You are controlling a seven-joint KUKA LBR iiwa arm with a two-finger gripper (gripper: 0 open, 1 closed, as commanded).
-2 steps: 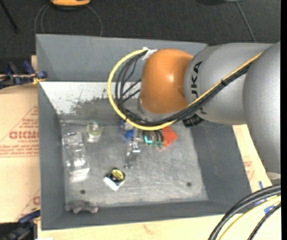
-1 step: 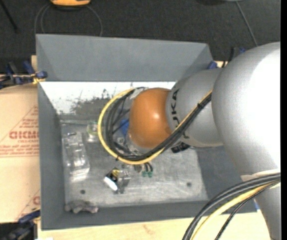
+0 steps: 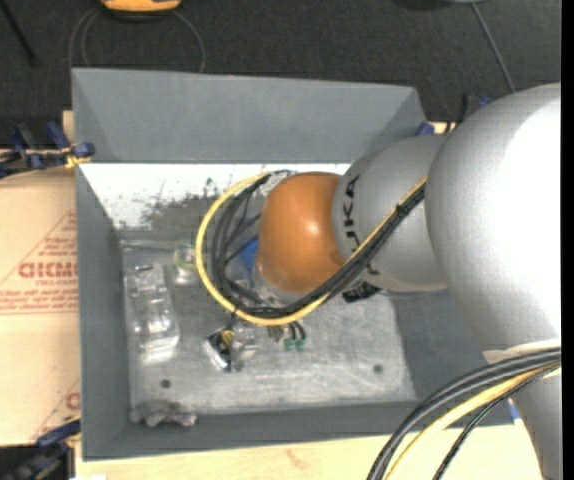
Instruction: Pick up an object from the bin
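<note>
One clear plastic blister pack [image 3: 152, 308] lies left of the claw [image 3: 250, 330], and one crumpled grey rag [image 3: 163, 416] lower left. I cannot tell the claw's state.

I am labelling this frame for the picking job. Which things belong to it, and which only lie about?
Job: gripper, low in mid-bin; grey bin; its target cannot be told.
Lying about: clear plastic piece at left; grey rag in the front left corner; small green thing beside the gripper.
</note>
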